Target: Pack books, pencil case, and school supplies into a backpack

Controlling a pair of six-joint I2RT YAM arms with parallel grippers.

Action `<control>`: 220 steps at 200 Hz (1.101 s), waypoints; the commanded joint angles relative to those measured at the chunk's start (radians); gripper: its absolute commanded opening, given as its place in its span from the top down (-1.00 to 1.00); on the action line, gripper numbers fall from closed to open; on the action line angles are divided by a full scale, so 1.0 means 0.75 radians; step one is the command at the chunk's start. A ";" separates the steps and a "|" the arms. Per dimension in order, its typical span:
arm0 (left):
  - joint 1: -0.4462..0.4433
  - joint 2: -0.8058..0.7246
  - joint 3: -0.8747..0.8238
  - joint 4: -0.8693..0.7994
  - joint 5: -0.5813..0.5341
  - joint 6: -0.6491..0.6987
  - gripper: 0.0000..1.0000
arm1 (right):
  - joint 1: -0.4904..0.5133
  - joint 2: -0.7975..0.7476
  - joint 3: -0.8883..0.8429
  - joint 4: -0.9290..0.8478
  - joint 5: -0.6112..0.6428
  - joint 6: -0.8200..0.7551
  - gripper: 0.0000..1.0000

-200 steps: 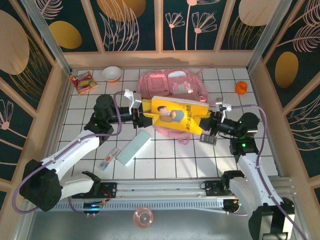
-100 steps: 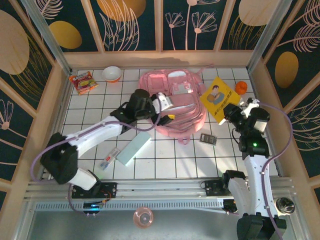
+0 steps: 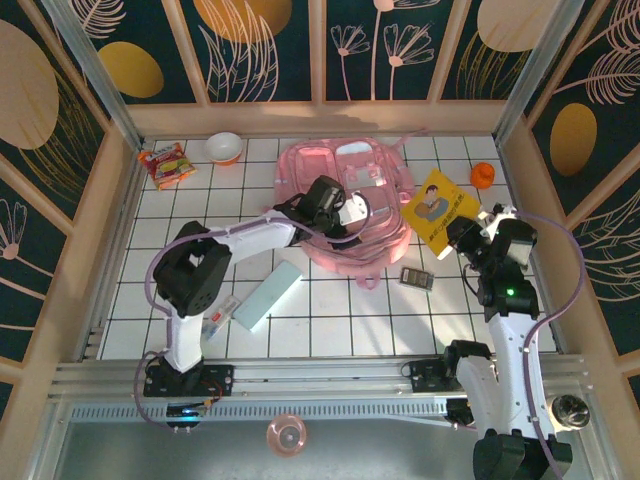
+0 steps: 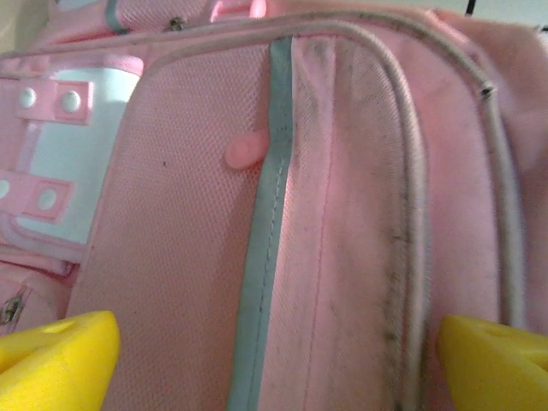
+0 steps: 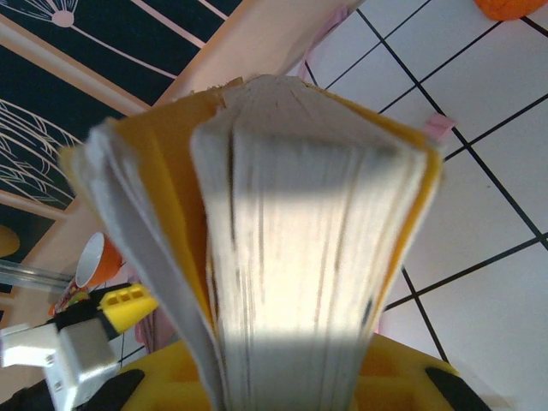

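The pink backpack [image 3: 340, 170] lies at the back middle of the table. My left gripper [image 3: 352, 214] hovers over its front, open, its yellow fingertips [image 4: 56, 360] wide apart above pink fabric [image 4: 180, 214] with a grey-green stripe. My right gripper [image 3: 463, 233] is shut on the thin yellow book [image 3: 437, 207], held just right of the backpack; its page edges [image 5: 291, 214] rise between my yellow fingers [image 5: 402, 377]. The mint pencil case [image 3: 268, 296] and the clear packet [image 3: 220, 318] lie at the front left. The dark calculator [image 3: 416, 277] lies below the book.
A small orange object [image 3: 483, 175] sits at the back right near the wall. A snack packet [image 3: 166, 163] and a bowl [image 3: 223, 147] are at the back left. Wooden walls border the tiled table on three sides.
A second ago both grippers held the book over the backpack. The left let go and moved right over the backpack; the right carried the book to the backpack's right side.
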 commanded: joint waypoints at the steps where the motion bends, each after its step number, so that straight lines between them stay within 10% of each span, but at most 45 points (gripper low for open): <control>1: -0.001 0.065 0.055 -0.059 -0.064 0.044 -0.85 | 0.004 -0.025 0.026 0.066 -0.015 0.006 1.00; 13: -0.002 0.076 0.047 -0.037 -0.088 0.044 -0.62 | 0.003 -0.028 0.030 0.055 -0.016 0.003 1.00; 52: 0.000 -0.081 -0.125 0.184 -0.122 -0.074 1.00 | 0.004 -0.061 0.005 0.046 0.006 0.024 1.00; 119: 0.015 -0.316 0.028 0.075 -0.023 -0.434 1.00 | 0.003 -0.139 0.223 -0.298 0.177 0.215 1.00; 220: 0.083 -0.327 0.290 0.023 0.061 -0.715 1.00 | 0.035 -0.314 -0.066 0.011 -0.318 0.673 1.00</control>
